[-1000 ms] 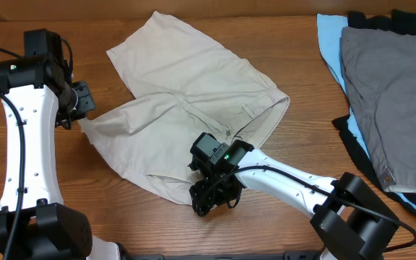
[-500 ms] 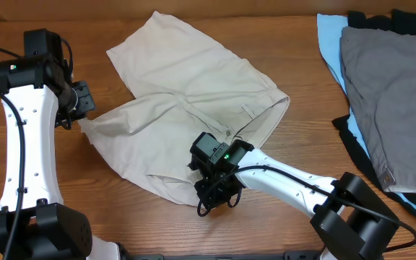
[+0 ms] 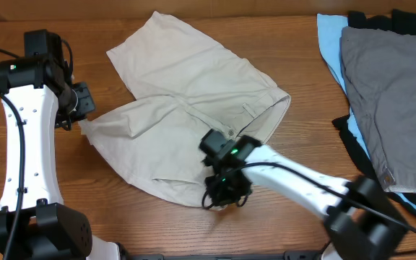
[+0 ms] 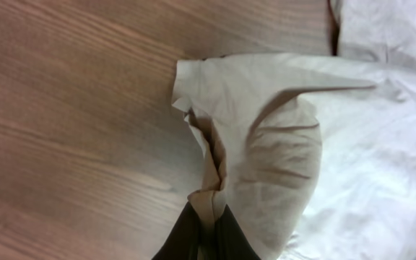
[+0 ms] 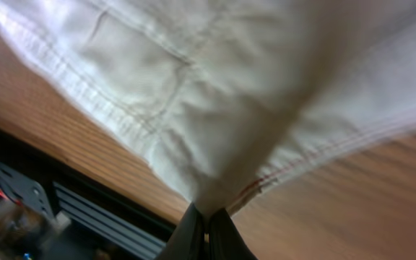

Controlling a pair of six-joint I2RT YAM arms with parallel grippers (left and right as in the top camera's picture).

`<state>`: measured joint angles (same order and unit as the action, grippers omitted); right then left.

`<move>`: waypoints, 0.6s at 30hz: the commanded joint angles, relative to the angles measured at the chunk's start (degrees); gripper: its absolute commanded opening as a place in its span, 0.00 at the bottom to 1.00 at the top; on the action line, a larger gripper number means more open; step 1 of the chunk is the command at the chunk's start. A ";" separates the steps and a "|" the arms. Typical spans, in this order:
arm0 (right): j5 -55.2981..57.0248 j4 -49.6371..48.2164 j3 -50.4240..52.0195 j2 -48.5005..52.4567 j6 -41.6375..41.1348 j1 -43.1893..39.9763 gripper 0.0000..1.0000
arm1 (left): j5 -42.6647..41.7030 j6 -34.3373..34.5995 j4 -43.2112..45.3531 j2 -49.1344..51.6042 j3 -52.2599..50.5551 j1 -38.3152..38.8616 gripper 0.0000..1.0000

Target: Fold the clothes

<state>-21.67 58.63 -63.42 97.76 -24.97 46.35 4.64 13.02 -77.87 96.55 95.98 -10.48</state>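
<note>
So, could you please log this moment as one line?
left gripper: shut on beige shorts, left corner | right gripper: shut on beige shorts, near edge | beige shorts: spread, unfolded | grey shorts: aside, right

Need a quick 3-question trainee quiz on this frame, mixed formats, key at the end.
1. True or false: the left gripper is shut on the beige shorts.
2. The grey shorts lie: A) under the beige shorts; B) atop the garment pile at the robot's right; C) between the two arms.
3. What does the right gripper hold between its fingers?
Key: 1 true; 2 B; 3 a hemmed edge of the beige shorts.
</note>
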 commanded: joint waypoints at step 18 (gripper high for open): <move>11.80 23.47 -6.27 -42.07 -12.33 -25.86 0.04 | 0.94 -2.60 -4.63 -13.33 6.14 0.26 0.04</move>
<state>-14.50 80.55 -65.93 58.54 -33.98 21.02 4.49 11.57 -82.70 87.70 100.25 -10.48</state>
